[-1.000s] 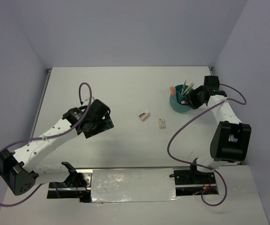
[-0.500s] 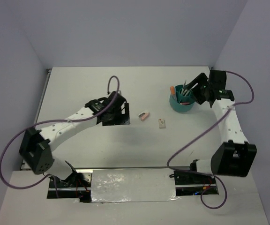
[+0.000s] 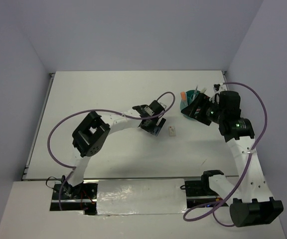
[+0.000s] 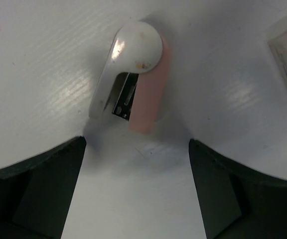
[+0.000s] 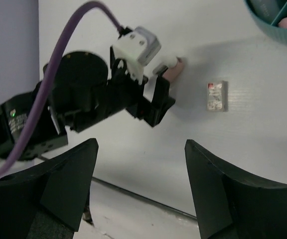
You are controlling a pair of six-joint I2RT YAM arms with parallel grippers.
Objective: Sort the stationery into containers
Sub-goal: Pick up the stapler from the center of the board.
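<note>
A small pink-and-white stapler (image 4: 133, 84) lies on the white table just ahead of my left gripper (image 4: 136, 167). That gripper is open, with nothing between its fingers. In the top view the left gripper (image 3: 152, 125) hides the stapler. A white eraser (image 3: 172, 131) lies just to its right, and shows again as the eraser (image 5: 216, 95) in the right wrist view. The teal organiser (image 3: 186, 108) holds an orange highlighter (image 3: 183, 93) and thin pens (image 3: 198, 90). My right gripper (image 3: 199, 107) hangs open and empty over the organiser's near side, partly covering it. The organiser's rim (image 5: 273, 27) shows in the right wrist view.
The right wrist view shows my left arm's gripper (image 5: 151, 102) beside the stapler (image 5: 174, 68). Purple cables loop off both arms. Grey walls close in the back and sides of the table (image 3: 108, 94), and a metal rail runs along the left edge.
My left arm has swung right across the table and now stands over the pink stapler. My right gripper has opened wider and pulled back from the organiser as the arm rose.
</note>
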